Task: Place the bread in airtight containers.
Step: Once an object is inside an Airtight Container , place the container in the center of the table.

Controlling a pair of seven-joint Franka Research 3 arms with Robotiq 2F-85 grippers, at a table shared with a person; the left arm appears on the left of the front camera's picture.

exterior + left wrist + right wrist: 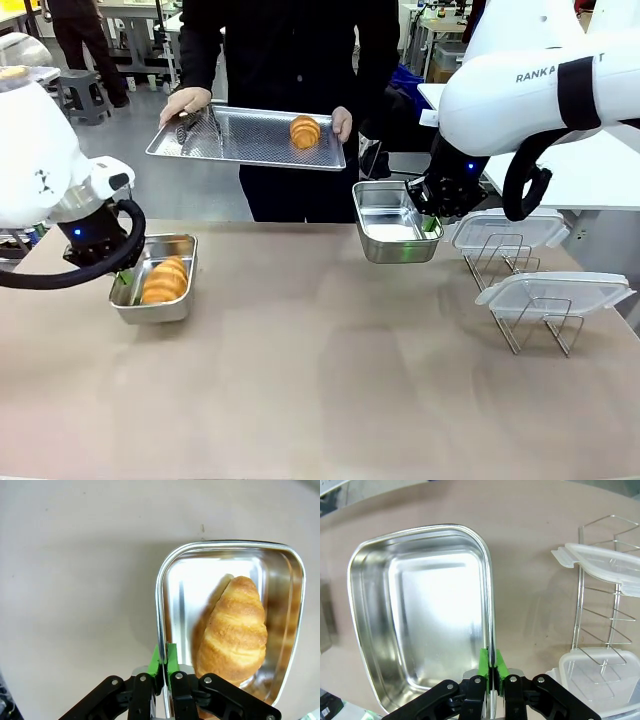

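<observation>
Tub (159, 595) of croissant (234, 630) in left gripper (165, 656)

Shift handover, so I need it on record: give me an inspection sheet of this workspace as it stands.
Surface: beige table, no spills seen.
Job's things: left container just above the table, croissant inside; right container empty; second croissant on the person's tray; two clear lids resting on wire racks.
Clutter: nothing seen.
Grippers: left gripper shut on left container's rim; right gripper shut on right container's rim.
Cables: black cable loop at the left wrist, another at the right.
Surroundings: person at far side, holding the tray.
</observation>
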